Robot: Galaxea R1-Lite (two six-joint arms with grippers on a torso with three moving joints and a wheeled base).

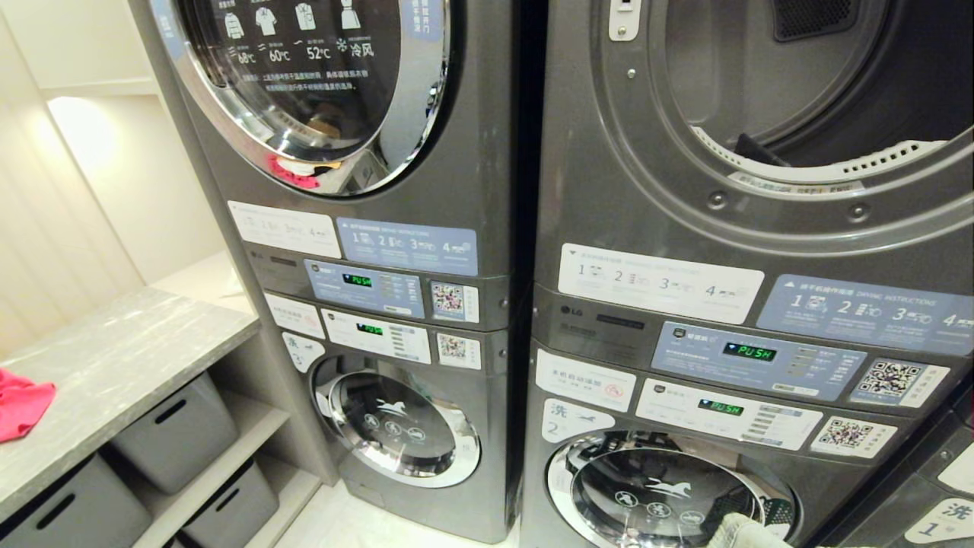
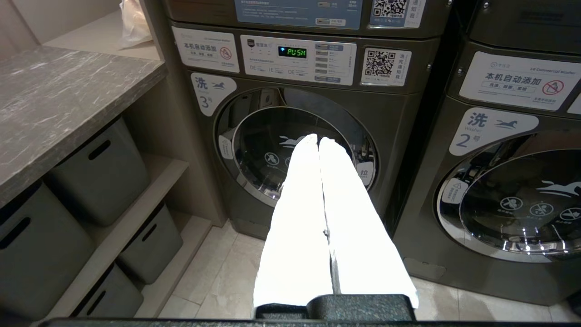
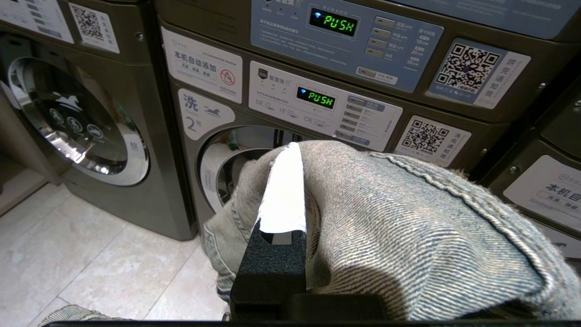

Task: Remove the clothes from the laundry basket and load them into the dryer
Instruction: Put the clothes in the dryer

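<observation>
Denim garment point(image 3: 408, 227), pale blue, is clenched in the right pincer point(image 3: 283, 181) and drapes over it in front of washer number 2 point(image 3: 236, 150), below the open dryer drum point(image 1: 799, 114) seen in the head view. Left pincer point(image 2: 317, 141) is pressed closed on nothing, facing washer number 3 point(image 2: 254, 150). A pink cloth point(image 1: 19, 403) lies on the grey counter point(image 1: 114, 365).
</observation>
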